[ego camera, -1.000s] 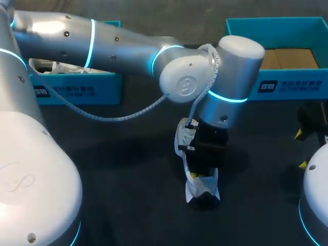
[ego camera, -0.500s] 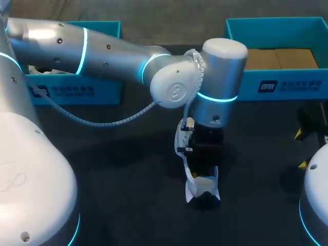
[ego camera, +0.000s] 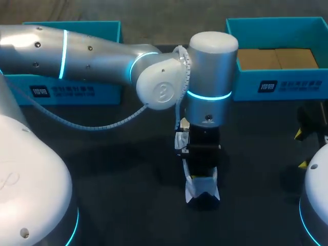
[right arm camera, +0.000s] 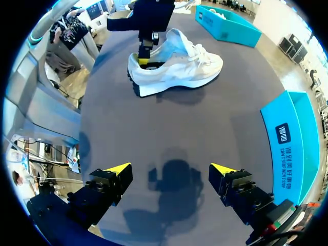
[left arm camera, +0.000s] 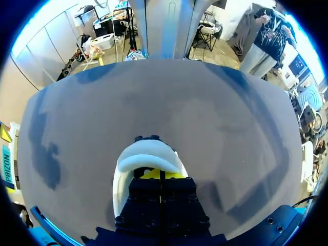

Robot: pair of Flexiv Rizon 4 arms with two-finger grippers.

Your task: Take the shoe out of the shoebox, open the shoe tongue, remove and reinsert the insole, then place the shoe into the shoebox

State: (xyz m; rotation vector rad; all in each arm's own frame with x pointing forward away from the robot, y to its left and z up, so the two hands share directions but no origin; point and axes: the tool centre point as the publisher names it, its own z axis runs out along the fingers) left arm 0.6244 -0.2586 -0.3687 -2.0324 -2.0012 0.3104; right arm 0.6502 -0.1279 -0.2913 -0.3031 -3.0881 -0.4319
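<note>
While your left fingers point(left arm camera: 148, 190) sit clenched inside the shoe point(right arm camera: 177, 64) at its heel, insole hold unconfirmed, lifting may drag the whole shoe; right fingers point(right arm camera: 115, 171), released, stand well apart.

My left arm's gripper point(ego camera: 201, 173) is down inside the white shoe point(ego camera: 203, 190) on the dark table point(ego camera: 128, 195).

Left pincer point(left arm camera: 160, 175) closed, pointing down; right pincer point(right arm camera: 171, 177) spread wide

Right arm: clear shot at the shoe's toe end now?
Probably yes: bare table lies between the open right end effector and the shoe; the left end effector sits at its heel.
</note>
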